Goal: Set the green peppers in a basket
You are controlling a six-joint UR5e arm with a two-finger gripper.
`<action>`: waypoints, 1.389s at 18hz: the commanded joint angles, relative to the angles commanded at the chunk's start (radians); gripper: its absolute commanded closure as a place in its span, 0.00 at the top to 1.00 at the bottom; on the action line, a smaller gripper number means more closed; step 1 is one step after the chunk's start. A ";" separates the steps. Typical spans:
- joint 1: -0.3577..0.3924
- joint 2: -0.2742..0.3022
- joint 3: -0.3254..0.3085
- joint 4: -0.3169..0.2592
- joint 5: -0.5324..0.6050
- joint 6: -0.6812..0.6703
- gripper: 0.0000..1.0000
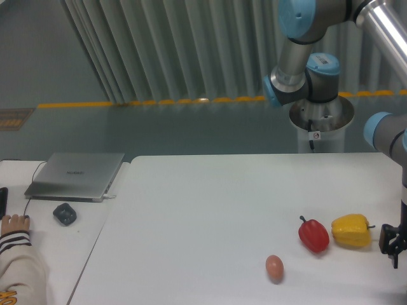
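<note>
Gripper (392, 246) is hanging low at the table's (210, 210) right edge, just right of the yellow pepper (351, 230); jaw opening cannot be judged, nothing visibly held. Left to right: laptop (76, 175), egg (274, 267), red pepper (313, 234) beside the yellow one. No green pepper or basket is showing in view. Risk: grabbing the wrong-coloured pepper, or nudging the yellow one into the red while closing in.

We see a red pepper (314, 234) just beside a yellow pepper (351, 230) on the white table (210, 210). An egg (274, 267) lies near them. A laptop (76, 175) sits far left.
</note>
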 joint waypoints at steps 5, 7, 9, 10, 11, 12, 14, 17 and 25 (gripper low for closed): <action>0.000 -0.018 0.015 0.012 0.000 -0.031 1.00; 0.002 -0.023 0.015 0.014 0.000 -0.029 1.00; 0.006 -0.029 0.020 0.015 0.000 -0.029 1.00; 0.008 -0.034 0.024 0.015 0.000 -0.029 1.00; 0.008 -0.040 0.025 0.018 0.000 -0.029 1.00; 0.008 -0.043 0.026 0.020 0.002 -0.028 1.00; 0.008 -0.052 0.032 0.022 0.002 -0.028 1.00; 0.008 -0.069 0.046 0.025 0.002 -0.028 1.00; 0.020 -0.087 0.049 0.045 0.002 -0.025 1.00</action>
